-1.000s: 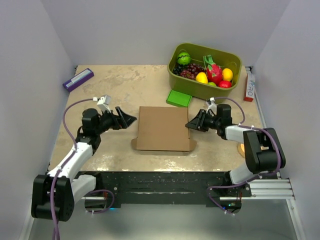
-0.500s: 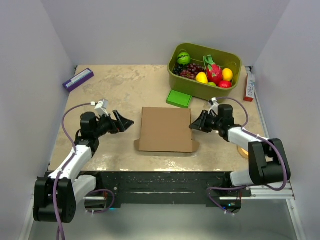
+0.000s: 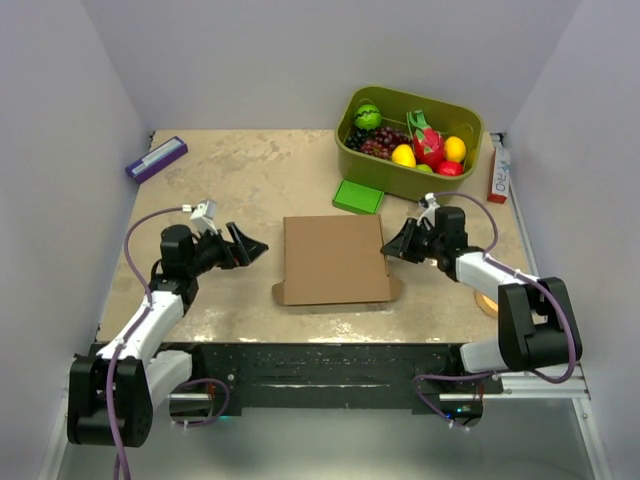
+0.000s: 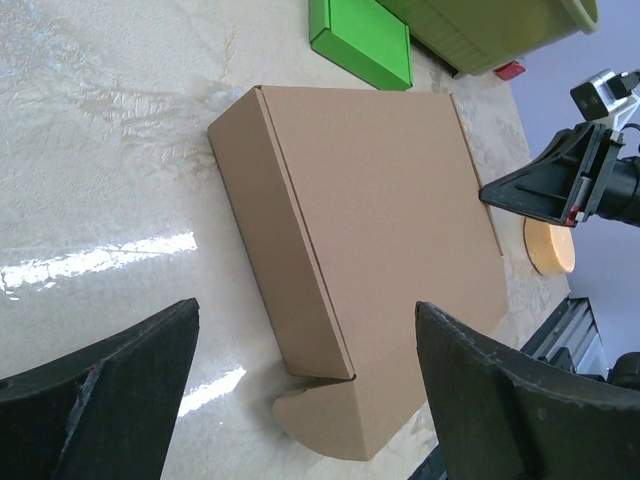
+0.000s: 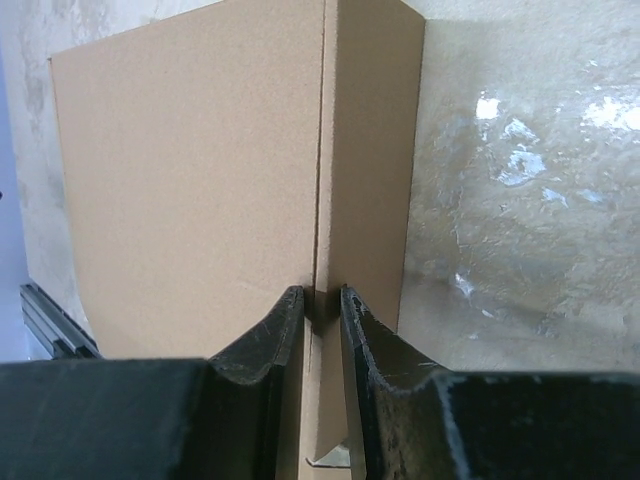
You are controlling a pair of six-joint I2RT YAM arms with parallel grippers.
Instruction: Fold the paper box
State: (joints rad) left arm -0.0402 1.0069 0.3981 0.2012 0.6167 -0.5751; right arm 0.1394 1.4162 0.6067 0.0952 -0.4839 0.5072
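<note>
- The right end effector point(image 5: 320, 298) has its black fingers drawn narrow. The tips sit either side of the crease where the top panel meets the right side wall, but I cannot tell whether they have bitten on the cardboard.
- The left end effector point(image 4: 305, 308) is spread wide and holds nothing. It hangs just off the left side of the box, aimed at it.
- The shallow, plain brown cardboard paper box point(image 3: 335, 258) lies flat in the middle of the table point(image 3: 230, 180), nearer the near edge, between the two arms. Rounded tabs stick out at its two near corners.
- To do this step well, I would say the right grip should take only the thin wall and not crush the corner. The left arm would do best to come in and brace the opposite side, because the light box will skate on that surface.
- The cardboard is matte, stiff and sharply creased, while the beige marbled tabletop is glossy and throws glare.
- A small flat green box point(image 3: 358, 196) lies just beyond the far right corner of the cardboard. Behind it, an olive-green plastic bin point(image 3: 400, 182) of fruit stands toward the table's far right corner.
</note>
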